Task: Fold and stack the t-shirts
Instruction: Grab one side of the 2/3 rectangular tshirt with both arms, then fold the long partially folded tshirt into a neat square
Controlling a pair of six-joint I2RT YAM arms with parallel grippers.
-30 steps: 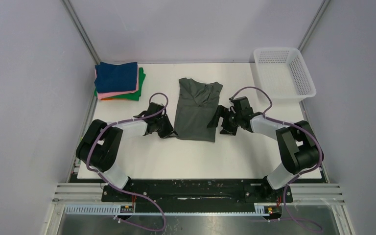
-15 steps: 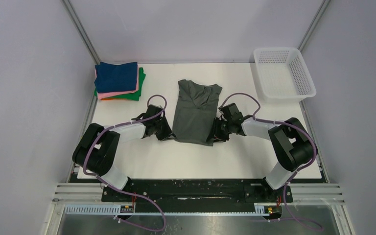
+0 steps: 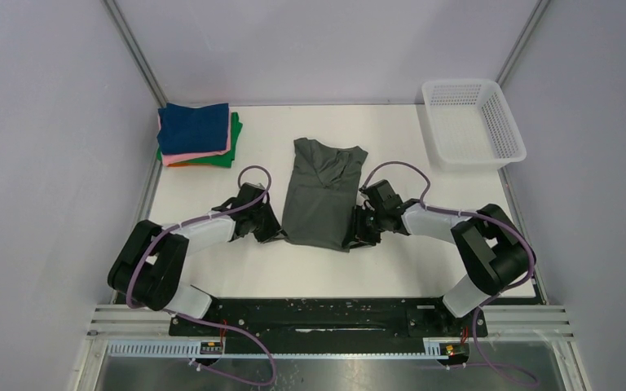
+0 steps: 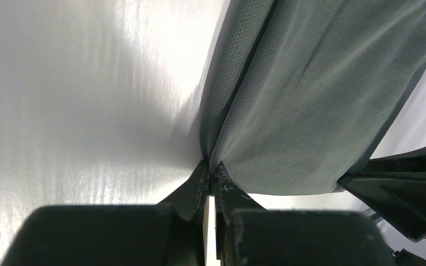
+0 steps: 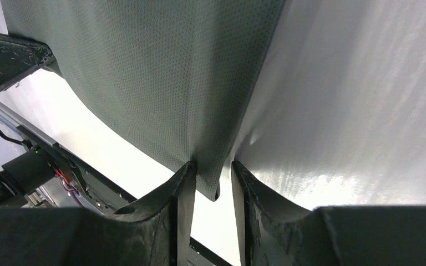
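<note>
While the dark grey-green t-shirt lies spread at the middle of the table, its near-left corner is clamped in the closed left gripper. Its near-right corner is seen between the partly parted fingers of the right gripper; whether it is pinched cannot be told.

A white table fills the middle of a small booth. Plain pale grey walls close it in at the back, left and right, joined by slim metal posts. Silver rails run along the table's near edge. Soft, even light leaves a dull sheen on the tabletop.
</note>
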